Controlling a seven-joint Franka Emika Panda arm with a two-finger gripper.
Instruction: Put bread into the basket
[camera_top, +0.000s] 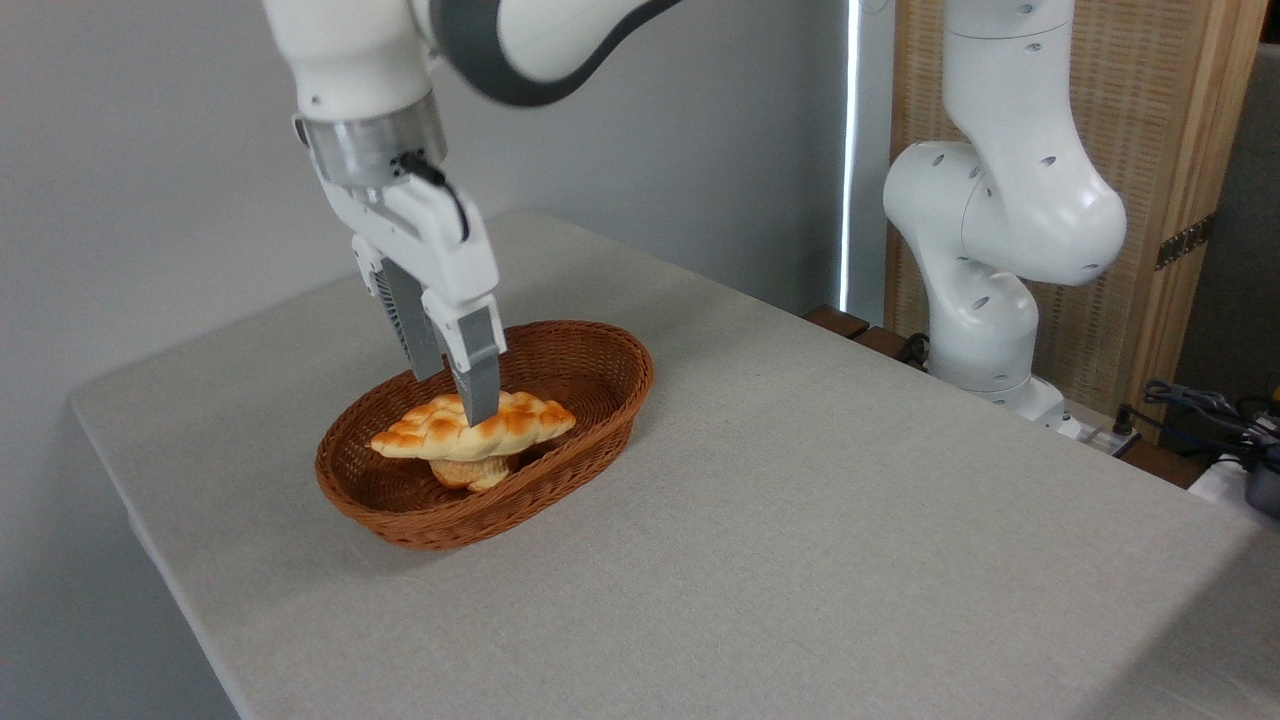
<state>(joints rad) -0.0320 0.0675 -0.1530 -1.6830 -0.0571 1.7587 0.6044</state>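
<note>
honestly, the bread (475, 427) is free of the open gripper (470, 395), long axis running left-right over the basket (600, 400). it's propped on a small bun (470, 472) inside, so no release looks needed.

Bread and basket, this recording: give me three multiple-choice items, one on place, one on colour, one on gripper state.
1. Where is the bread?
A. inside the basket, on a small bun
B. on the table beside the basket
C. high above the basket

2. What colour is the basket?
A. white
B. reddish-brown
C. green

3. How is the gripper?
A. open, near the bread
B. out of view
C. shut on the bread

Key: 1 A, the loaf lies over the bun within the rim; 2 B, brown wicker; 3 A, fingers stand wide apart.
</note>
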